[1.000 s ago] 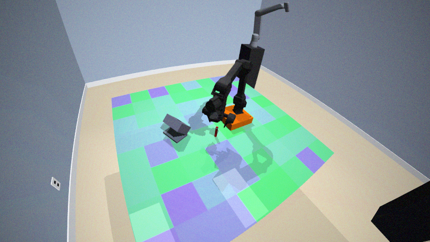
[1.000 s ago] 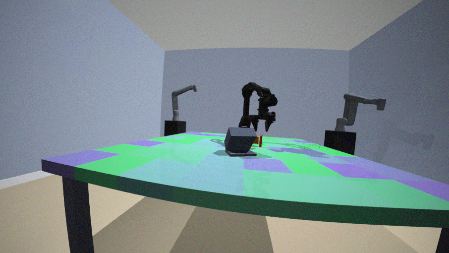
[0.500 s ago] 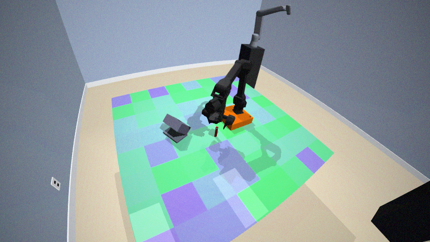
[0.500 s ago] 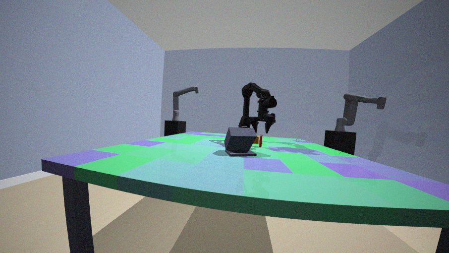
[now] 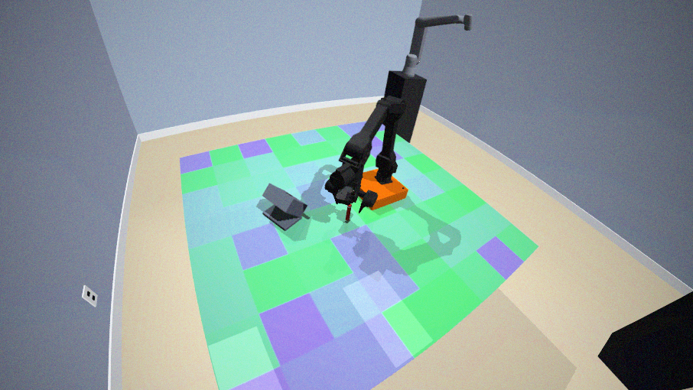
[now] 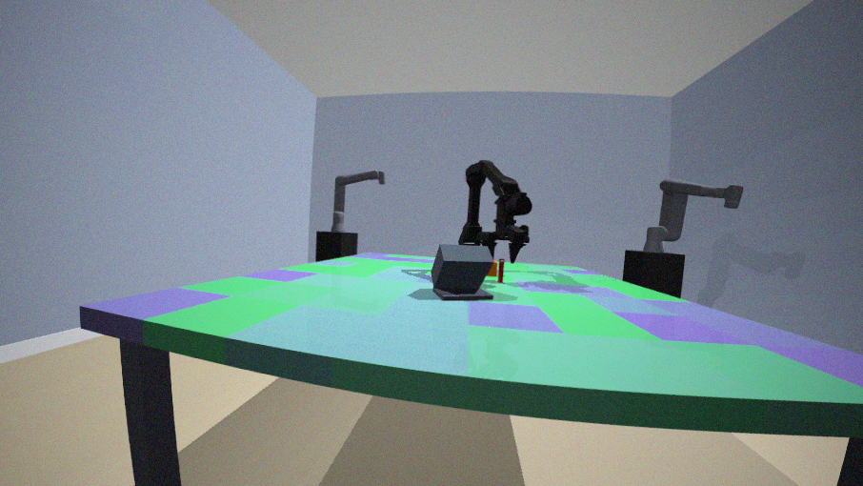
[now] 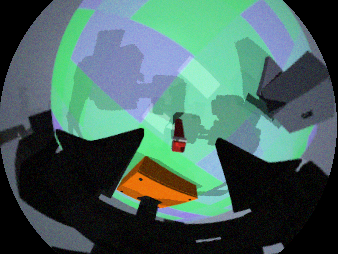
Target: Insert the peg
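A thin dark red peg [image 5: 348, 212] [image 6: 500, 271] [image 7: 178, 145] stands upright on the table, with a brighter red top and a pale band just below it. My gripper [image 6: 503, 260] [image 7: 180, 136] is open and empty, pointing down over the peg. In the wrist view the peg's top shows between the two fingertips, with space on both sides. In the exterior view the fingertips are near the height of its top. The grey sloped panel [image 5: 281, 197] [image 6: 462, 261] [image 7: 294, 121] stands on a flat base. Its small dark hole [image 7: 307, 114] shows in the wrist view; its exact shape is unclear.
My orange base block [image 5: 388, 196] [image 6: 492, 269] [image 7: 155, 185] is close behind the peg. The patchwork table [image 5: 295, 276] [image 6: 592, 313] carries the arm's shadow. Grey arms on black pedestals stand beyond the table. A black shape fills the top view's lower right corner.
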Available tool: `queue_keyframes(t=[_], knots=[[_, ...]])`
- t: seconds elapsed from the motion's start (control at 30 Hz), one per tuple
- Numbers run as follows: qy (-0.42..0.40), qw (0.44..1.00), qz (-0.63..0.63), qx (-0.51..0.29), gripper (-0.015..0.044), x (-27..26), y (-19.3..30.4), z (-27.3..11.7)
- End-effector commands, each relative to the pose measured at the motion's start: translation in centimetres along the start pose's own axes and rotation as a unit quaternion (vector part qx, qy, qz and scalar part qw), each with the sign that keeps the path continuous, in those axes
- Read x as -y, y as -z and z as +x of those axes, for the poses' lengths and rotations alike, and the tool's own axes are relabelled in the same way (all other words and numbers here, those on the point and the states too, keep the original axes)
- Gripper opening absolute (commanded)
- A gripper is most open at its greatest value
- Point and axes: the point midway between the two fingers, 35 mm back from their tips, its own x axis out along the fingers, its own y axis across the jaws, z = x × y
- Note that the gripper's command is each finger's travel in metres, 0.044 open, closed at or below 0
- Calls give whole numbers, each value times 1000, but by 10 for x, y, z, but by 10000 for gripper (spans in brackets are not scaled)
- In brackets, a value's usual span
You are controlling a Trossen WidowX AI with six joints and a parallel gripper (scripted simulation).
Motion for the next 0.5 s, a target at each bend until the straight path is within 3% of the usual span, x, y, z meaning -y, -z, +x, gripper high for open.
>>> queue_keyframes(t=[0.0, 0.47], knots=[[-4, 1000, 2, -8, 440, -1, 3, 11], [-4, 1000, 2, -8, 440, -2, 5, 28]])
